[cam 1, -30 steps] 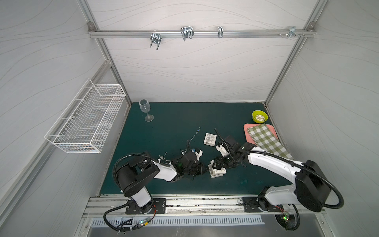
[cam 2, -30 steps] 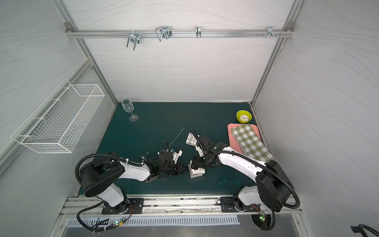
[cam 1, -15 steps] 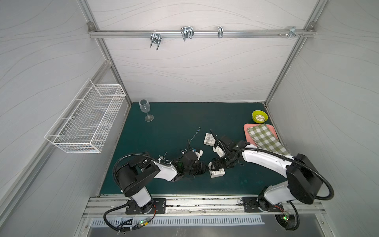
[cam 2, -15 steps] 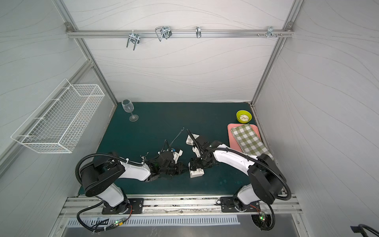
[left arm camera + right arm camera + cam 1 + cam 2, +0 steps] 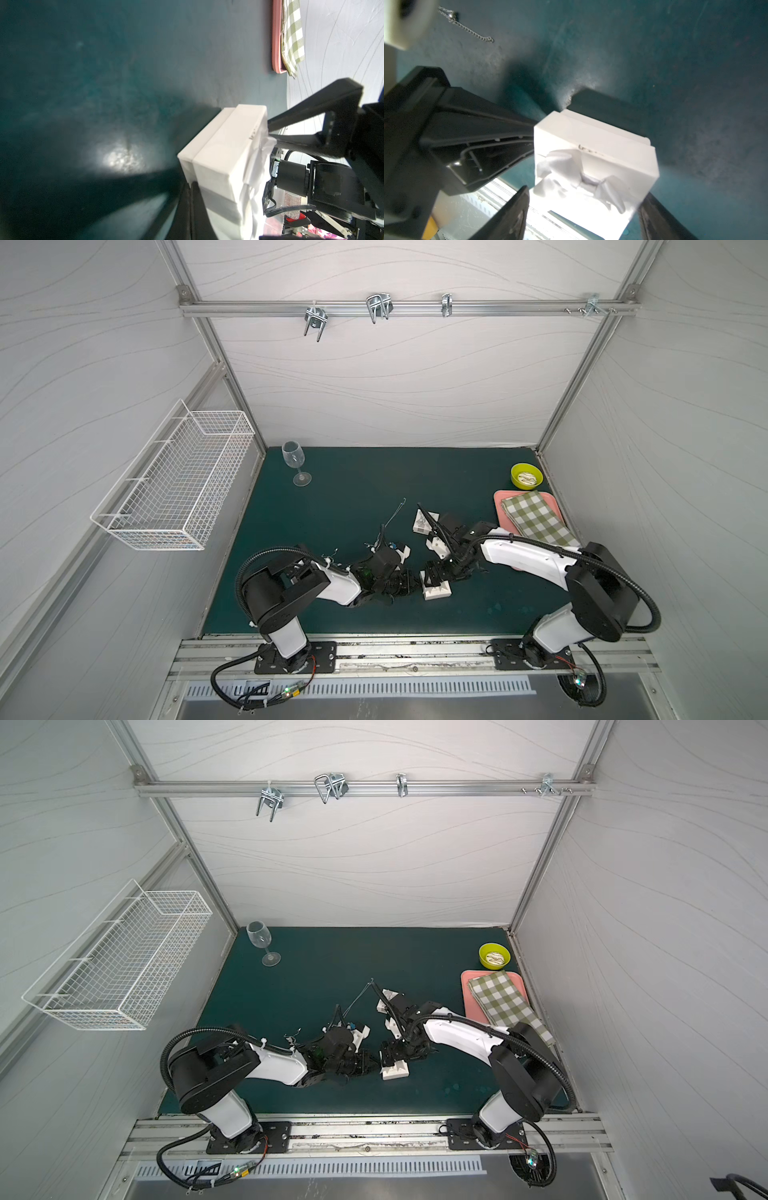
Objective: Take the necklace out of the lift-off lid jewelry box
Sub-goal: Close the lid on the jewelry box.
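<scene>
Silver chain necklace [image 5: 467, 29] lies outside white jewelry box [image 5: 612, 149]; left gripper [image 5: 529, 139], jaws shut, seemingly steadies box while right gripper [image 5: 583, 214], jaws wide, straddles it.

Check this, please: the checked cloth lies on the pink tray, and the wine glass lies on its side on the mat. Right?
Not quite. The wine glass stands upright on its foot on the mat, not on its side; both top views show it. The checked cloth does lie on the pink tray.
</scene>
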You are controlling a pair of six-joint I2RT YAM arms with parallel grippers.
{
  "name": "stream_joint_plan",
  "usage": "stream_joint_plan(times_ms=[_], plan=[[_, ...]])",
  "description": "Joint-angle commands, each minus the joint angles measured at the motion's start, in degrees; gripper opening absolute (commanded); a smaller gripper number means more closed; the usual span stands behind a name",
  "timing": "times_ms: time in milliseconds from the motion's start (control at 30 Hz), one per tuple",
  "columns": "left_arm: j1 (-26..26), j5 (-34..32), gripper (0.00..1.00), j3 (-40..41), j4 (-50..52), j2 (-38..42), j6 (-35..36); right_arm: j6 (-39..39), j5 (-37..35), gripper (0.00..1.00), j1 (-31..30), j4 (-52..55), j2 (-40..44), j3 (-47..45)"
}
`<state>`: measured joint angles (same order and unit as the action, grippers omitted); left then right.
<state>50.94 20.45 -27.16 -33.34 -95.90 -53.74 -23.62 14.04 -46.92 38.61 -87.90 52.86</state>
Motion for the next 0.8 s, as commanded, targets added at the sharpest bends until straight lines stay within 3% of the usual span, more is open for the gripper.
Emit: stream_joint_plan(times_ms=[0, 167, 300, 533, 600, 700, 767], plan=[[-1.11, 0.82, 0.00, 0.35, -3.78, 2.08, 0.29, 0.08, 1.11, 0.75, -0.66, -0.84, -0.51, -0.43], [-3.17, -0.01, 0.00, 2.19, -0.02, 6.44, 2.34, 0.17, -2.25, 0.64, 1.77, -2.02, -1.90, -1.86], [-5.18, -0.58, 0.02, 1.95, 5.61, 10.45, 5.35, 1.26, -4.11, 0.61, 2.66, -2.99, -3.87, -1.18], [-11.72, -4.02, 0.10, -3.44, 29.22, 22.92, 16.62, 3.99, -10.24, 0.82, 3.23, 1.56, 1.26, 4.16], [-13.95, -7.23, 0.17, -6.74, 37.42, 26.84, 21.59, 5.71, -13.50, 0.88, 4.44, 3.44, 4.36, 5.83], [-17.33, -14.02, 0.38, -11.90, 46.99, 31.24, 28.68, 9.15, -19.06, 0.99, 7.40, 4.19, 10.22, 7.40], [-19.63, -19.83, 0.54, -15.10, 51.38, 32.89, 33.31, 11.55, -22.52, 0.99, 10.44, 2.62, 14.63, 7.36]])
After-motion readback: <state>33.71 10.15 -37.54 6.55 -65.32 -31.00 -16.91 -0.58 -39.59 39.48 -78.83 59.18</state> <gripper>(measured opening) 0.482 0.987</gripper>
